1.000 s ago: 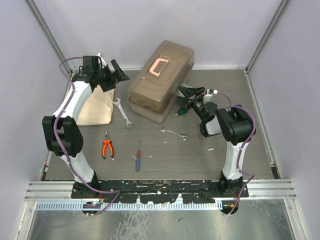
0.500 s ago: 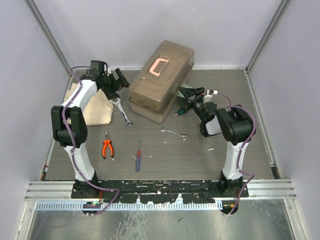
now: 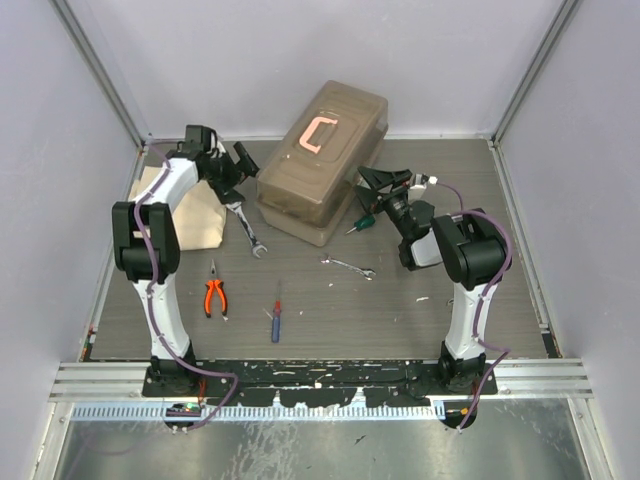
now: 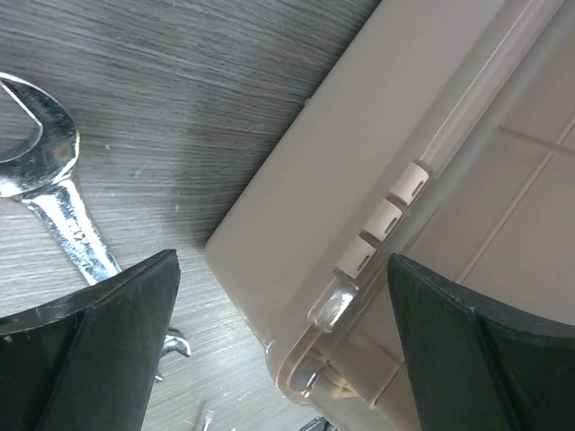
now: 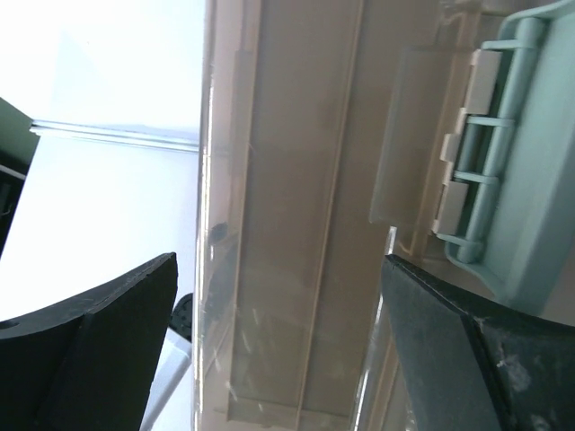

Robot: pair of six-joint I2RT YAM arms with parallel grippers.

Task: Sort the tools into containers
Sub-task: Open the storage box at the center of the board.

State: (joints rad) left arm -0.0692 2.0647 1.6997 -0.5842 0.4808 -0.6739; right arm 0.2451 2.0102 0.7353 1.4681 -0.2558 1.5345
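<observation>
the brown toolbox sits shut at the back of the table, with its pink handle on top. the tools are all out on the table, none in the box. a big wrench lies just beside the left end of the box. a green screwdriver lies right at the box's near right side. a small wrench, the orange pliers and a blue-red screwdriver lie nearer the arms.

the left claw is wide open and holds nothing. it points at the left corner of the box. the right claw is wide open too, with nothing in it. it is up close to the box's side, where the pale green latch is.

it looks like the box must be opened first. here is what could go wrong. if the right claw misses the latch, the lid stays shut. if a claw pushes too hard, the whole box may slide and bump the big wrench or the green screwdriver away. the left claw could also slip off the smooth corner. if only one side lifts, the box may tip.
</observation>
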